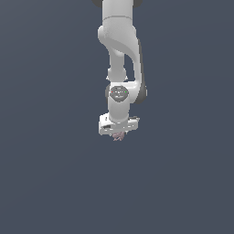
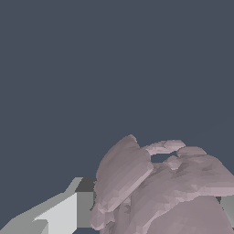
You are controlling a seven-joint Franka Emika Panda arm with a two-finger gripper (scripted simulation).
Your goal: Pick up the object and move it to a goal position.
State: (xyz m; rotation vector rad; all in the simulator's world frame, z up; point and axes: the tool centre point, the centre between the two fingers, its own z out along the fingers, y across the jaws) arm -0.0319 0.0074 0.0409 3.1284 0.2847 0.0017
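Note:
The object (image 1: 119,136) is a tiny pink-mauve lump with darker creases, showing just under the white hand in the exterior view. In the wrist view the object (image 2: 155,183) looms large and lumpy, pressed between a pale finger (image 2: 59,215) on one side and a sliver of the other finger (image 2: 227,205) on the far side. My gripper (image 1: 119,134) hangs straight down from the arm, shut on the object. Its fingertips are mostly hidden by the hand and the lump.
A uniform dark grey-blue surface (image 1: 45,183) fills both views. No other objects, containers or edges show, and no goal marker is visible.

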